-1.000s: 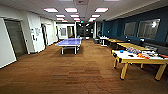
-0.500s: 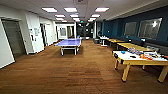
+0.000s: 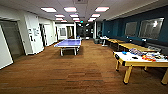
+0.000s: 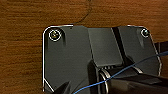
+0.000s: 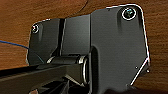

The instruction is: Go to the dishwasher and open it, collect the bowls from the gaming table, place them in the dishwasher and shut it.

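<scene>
- One gaming table (image 3: 130,60) in my head view, near right: white top, yellowish-wood edge and legs. Its long axis runs left to right across the view, and the right end is cut off by the frame edge.
- One blue bowl (image 3: 124,52) that I can count, on the table's far left part, close to the left end. A dark spot (image 3: 135,58) sits mid-top; I can't tell if it is a bowl.
- Mixed colourful clutter (image 3: 149,57) on the table's right half, too blurred to count.
- One blue ping-pong table (image 3: 69,43), centre-left and farther away, long axis pointing away down the room.
- A row of yellow-topped tables (image 3: 130,46) along the dark teal wall (image 3: 117,27) on the right, behind the gaming table; count unclear.
- Brown wood-look floor (image 3: 62,75) all around; the gaming table is well apart from the ping-pong table.
- Ceiling light panels (image 3: 70,9) run in rows down the room; exact number unclear.
- Both wrist views look down at the same brown floor (image 4: 22,50), past the dark wrist plates.
- Left gripper: can't tell whether the fingers are apart or together. Right gripper: same, can't tell.
- A thin blue cable (image 4: 125,70) crosses the left wrist view.
</scene>
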Available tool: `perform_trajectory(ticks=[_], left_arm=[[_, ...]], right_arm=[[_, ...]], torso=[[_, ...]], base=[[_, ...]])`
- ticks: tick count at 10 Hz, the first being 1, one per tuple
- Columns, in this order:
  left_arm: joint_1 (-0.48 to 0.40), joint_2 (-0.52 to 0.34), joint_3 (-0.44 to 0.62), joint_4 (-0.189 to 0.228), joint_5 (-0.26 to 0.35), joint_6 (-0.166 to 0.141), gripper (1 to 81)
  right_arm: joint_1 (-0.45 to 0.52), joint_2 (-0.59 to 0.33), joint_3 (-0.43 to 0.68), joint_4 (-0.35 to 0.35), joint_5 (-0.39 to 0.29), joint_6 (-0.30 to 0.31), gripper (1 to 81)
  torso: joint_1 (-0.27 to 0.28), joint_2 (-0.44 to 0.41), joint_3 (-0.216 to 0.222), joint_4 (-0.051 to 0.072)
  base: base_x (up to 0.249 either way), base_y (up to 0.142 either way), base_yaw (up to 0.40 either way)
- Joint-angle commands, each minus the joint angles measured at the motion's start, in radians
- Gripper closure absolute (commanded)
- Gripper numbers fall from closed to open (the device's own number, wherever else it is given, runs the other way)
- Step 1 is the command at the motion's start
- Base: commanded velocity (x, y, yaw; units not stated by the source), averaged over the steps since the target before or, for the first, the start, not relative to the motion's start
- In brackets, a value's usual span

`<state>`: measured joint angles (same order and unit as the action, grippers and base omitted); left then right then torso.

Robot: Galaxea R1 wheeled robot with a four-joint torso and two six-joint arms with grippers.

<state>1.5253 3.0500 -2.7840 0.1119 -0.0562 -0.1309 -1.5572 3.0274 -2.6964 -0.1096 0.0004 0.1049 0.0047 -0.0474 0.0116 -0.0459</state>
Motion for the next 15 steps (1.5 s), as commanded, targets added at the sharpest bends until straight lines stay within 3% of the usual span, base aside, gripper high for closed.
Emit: perform_trajectory(ticks=[1, 15], left_arm=[[-0.063, 0.003, -0.002, 0.008, 0.044, 0.002, 1.0], [-0.063, 0.011, -0.002, 0.008, 0.044, 0.004, 1.0]], right_arm=[[0.056, 0.001, 0.006, 0.002, -0.048, -0.001, 1.0], [0.055, 0.001, 0.003, 0.004, -0.048, -0.001, 1.0]], torso=[[0.0, 0.0, 0.0, 0.0], [0.0, 0.0, 0.0, 0.0]], base=[[0.19, 0.0, 0.0], [0.193, 0.0, 0.0]])
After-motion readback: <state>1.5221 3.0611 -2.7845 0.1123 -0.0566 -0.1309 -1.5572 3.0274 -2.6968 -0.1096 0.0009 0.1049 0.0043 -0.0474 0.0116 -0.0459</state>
